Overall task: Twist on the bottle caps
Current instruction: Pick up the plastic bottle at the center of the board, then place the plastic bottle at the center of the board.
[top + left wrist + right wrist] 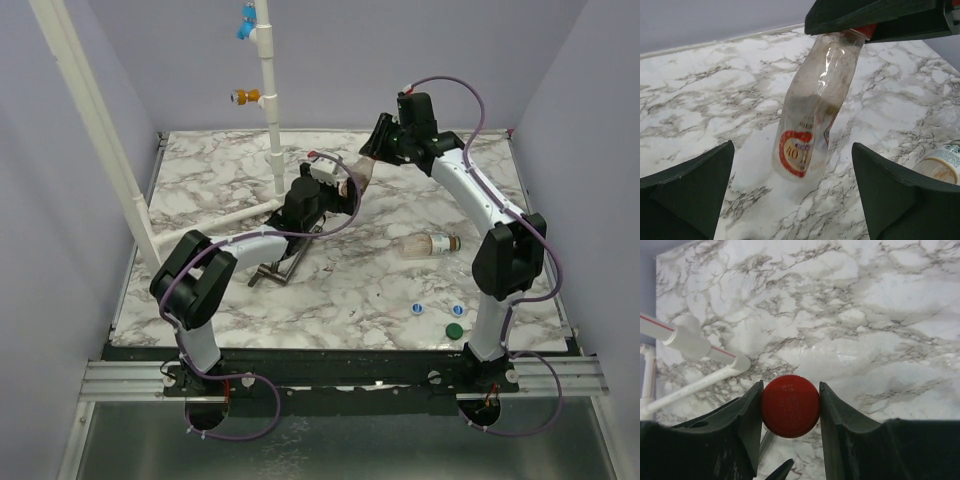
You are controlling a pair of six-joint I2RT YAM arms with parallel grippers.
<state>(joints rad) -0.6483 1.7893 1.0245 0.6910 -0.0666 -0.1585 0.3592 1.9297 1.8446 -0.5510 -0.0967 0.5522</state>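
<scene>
My right gripper (790,406) is shut on the red cap (790,405), which hides the bottle below it. In the top view the right gripper (373,158) holds the clear bottle with the reddish label (357,182) by its top, tilted above the table. The left wrist view shows this bottle (812,115) hanging from the right fingers (875,17). Its lower end is between my open left gripper's (792,150) fingers without touching them. The left gripper (335,198) is just left of the bottle. A second bottle (430,244) lies capless on the table. Two white-and-blue caps (417,309) (457,310) and a green cap (454,329) lie near the front right.
A white upright pipe (270,110) with orange (245,97) and blue (245,25) fittings stands at the back, with a pipe arm (695,342) lying on the table. A small dark metal piece (275,270) lies under the left forearm. The second bottle's end shows in the left wrist view (942,165).
</scene>
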